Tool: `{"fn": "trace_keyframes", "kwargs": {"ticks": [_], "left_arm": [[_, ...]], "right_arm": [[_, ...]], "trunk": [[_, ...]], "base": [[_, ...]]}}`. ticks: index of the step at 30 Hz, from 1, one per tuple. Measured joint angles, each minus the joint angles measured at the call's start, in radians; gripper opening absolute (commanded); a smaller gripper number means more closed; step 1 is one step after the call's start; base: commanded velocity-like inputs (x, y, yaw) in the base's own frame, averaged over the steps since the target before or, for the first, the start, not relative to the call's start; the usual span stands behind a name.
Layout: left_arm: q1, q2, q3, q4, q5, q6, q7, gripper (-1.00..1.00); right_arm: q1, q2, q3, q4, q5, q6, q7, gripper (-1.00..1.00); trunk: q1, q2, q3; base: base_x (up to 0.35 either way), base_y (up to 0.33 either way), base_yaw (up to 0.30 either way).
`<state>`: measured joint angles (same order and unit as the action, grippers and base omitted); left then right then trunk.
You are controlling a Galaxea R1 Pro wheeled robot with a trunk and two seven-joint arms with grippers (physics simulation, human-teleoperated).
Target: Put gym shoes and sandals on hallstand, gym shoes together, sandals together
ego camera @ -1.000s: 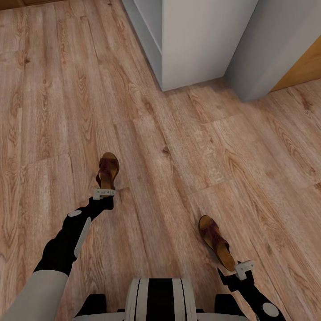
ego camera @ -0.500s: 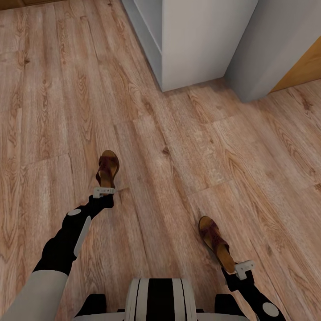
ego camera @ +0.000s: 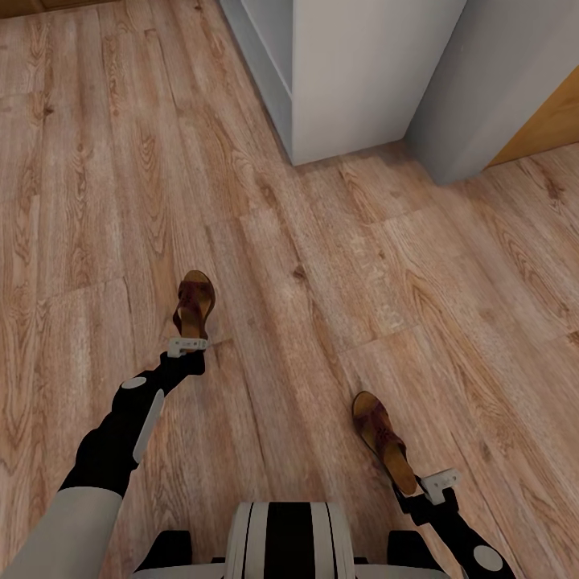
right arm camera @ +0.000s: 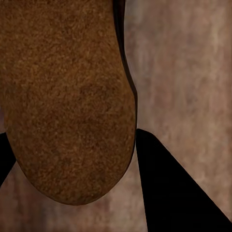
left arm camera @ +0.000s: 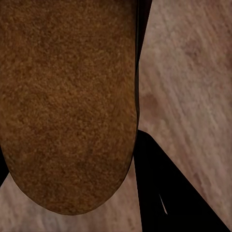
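Each claw is clamped on the heel of a brown strappy sandal with a grainy tan footbed: the left claw [ego camera: 187, 346] on the left sandal [ego camera: 194, 304], the right claw [ego camera: 429, 485] on the right sandal [ego camera: 384, 438]. Both arms reach down and forward over the knotty wood-plank floor [ego camera: 338, 273].

We could not make out either tool's fingertips, hidden behind the heels of the left sandal [ego camera: 194, 303] and right sandal [ego camera: 383, 441], and the grey unit [ego camera: 354, 72] ahead was cut off by the head view's upper edge.
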<state>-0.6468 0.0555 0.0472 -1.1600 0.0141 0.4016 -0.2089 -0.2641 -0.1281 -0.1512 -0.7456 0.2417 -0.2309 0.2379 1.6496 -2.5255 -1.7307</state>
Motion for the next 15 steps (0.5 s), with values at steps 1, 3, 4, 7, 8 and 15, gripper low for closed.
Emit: {"fn": "trace_keyframes", "kwargs": {"ticks": [1, 3, 4, 7, 8, 15], "left_arm": [[0.0, 0.0, 0.0, 0.0, 0.0, 0.0, 0.0, -1.0], [0.001, 0.0, 0.0, -0.001, 0.0, 0.0, 0.0, -1.0], [0.0, 0.0, 0.0, -0.001, 0.0, 0.0, 0.0, -1.0], [0.001, 0.001, 0.002, -0.002, -0.001, 0.0, 0.0, -1.0], [0.001, 0.001, 0.002, -0.003, -0.001, 0.0, 0.0, -1.0], [0.001, 0.003, 0.003, -0.008, -0.001, 0.0, 0.0, -1.0]], "right_arm": [[0.0, 0.0, 0.0, 0.0, 0.0, 0.0, 0.0, -1.0], [0.0, 0.0, 0.0, -0.001, 0.0, 0.0, 0.0, -1.0], [0.0, 0.0, 0.0, -0.001, 0.0, 0.0, 0.0, -1.0], [0.0, 0.0, 0.0, -0.001, 0.0, 0.0, 0.0, -1.0], [0.0, 0.0, 0.0, -0.001, 0.001, 0.0, -0.001, -1.0], [0.0, 0.0, -0.001, -0.001, -0.001, 0.0, 0.001, -1.0]], "trunk": [[0.0, 0.0, 0.0], [0.0, 0.0, 0.0], [0.0, 0.0, 0.0], [0.0, 0.0, 0.0], [0.0, 0.0, 0.0], [0.0, 0.0, 0.0]], "base": [[0.0, 0.0, 0.0], [0.0, 0.0, 0.0], [0.0, 0.0, 0.0], [0.0, 0.0, 0.0], [0.0, 0.0, 0.0], [0.0, 0.0, 0.0]]}}
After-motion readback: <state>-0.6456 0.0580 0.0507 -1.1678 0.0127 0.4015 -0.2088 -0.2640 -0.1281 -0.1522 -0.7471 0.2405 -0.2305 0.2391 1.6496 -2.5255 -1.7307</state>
